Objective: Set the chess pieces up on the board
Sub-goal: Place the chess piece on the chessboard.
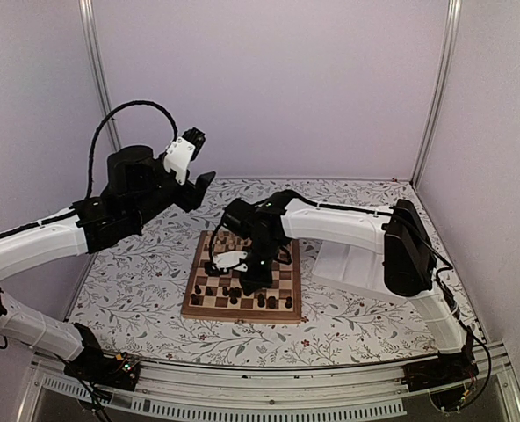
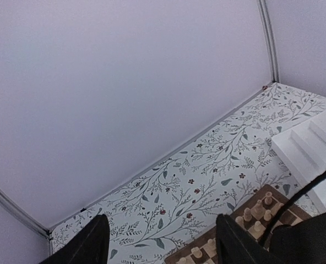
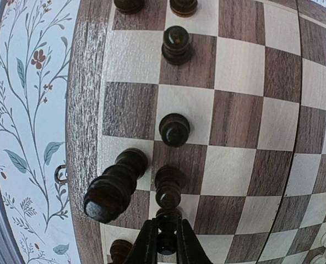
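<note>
From above, your right gripper (image 1: 256, 280) is low over the near half of the board (image 1: 197, 309). It sits among the dark pieces (image 1: 262, 301) filling the near rows, while the pale pieces (image 1: 229, 242) keep the far rows. The arm covers its fingers here, so this view cannot tell you what they hold. Your left gripper (image 1: 204, 181) hangs high at the far left, well apart from the board; I judge it is parked there to leave the right arm room. The tray (image 1: 352, 268) lies just beside the board on the right.

The left wrist view settles what the top one cannot. The fingers (image 2: 91, 245) stand apart with nothing between them, so that hand is released. Below it you see only mat (image 2: 207, 165), tray (image 2: 311, 146) and a board corner with pale pieces (image 2: 256, 212), and no dark ones.

The right wrist view shows the release. The right gripper (image 3: 166, 246) is opening to let go of the piece (image 3: 168, 219), a dark one between the fingers near its top. It hangs over the second row in from the board's (image 3: 234, 60) border, in line with four other dark pieces (image 3: 174, 129). I read that as filling out the pawn row. A taller dark piece (image 3: 116, 184) stands just beside it in the border row, so keep the fingers narrow. Whether the base touches the square is hidden.
</note>
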### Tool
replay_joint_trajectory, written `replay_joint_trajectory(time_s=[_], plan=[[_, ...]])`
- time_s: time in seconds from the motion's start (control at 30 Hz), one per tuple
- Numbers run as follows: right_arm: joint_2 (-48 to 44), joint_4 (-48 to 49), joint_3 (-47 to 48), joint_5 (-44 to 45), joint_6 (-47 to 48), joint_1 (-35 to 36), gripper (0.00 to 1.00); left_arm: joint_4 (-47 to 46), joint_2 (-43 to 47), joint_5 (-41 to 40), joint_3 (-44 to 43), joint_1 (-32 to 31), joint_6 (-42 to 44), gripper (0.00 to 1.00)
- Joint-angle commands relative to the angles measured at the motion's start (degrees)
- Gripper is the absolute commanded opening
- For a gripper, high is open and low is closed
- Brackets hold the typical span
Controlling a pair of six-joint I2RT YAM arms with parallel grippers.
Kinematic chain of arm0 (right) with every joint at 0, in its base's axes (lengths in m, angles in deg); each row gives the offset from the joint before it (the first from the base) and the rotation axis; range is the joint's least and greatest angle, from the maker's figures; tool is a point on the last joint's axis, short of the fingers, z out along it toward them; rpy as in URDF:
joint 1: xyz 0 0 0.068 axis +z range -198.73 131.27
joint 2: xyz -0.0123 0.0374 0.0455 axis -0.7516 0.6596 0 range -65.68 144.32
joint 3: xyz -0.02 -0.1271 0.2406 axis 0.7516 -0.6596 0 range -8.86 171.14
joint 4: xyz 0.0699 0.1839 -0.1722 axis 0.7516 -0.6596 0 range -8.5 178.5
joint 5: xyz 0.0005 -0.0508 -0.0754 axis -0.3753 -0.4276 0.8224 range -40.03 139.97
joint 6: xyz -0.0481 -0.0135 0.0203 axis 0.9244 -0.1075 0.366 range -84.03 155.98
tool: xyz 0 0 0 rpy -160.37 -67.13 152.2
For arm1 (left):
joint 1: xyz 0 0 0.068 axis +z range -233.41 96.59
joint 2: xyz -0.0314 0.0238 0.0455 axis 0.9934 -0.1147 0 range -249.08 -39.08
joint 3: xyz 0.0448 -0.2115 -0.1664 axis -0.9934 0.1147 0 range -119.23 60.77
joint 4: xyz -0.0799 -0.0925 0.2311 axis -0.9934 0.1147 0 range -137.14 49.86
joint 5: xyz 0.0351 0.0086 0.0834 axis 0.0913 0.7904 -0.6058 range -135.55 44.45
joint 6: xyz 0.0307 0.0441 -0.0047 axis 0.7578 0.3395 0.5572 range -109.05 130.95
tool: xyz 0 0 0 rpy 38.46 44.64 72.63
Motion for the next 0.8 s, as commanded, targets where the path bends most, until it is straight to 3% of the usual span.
replay_joint_trajectory(time_s=[0.0,0.43,0.57,0.77], plan=[[1.38,1.35,1.27,1.85,-0.84,0.10,0.14,-0.24,-0.50,0.75,0.06,0.37,-0.31,0.68],[0.42,1.04,1.30,1.88,-0.97,0.07,0.30,0.55,-1.11,1.50,-0.37,0.35,-0.30,0.68],[-2.66,0.44,1.07,1.09,-0.66,-0.13,0.38,0.64,-1.35,1.50,-0.38,0.36,-0.23,0.68],[-9.09,-1.83,-0.62,-1.75,-1.26,-2.88,0.39,0.71,-1.86,1.07,-0.38,0.41,0.10,0.68]])
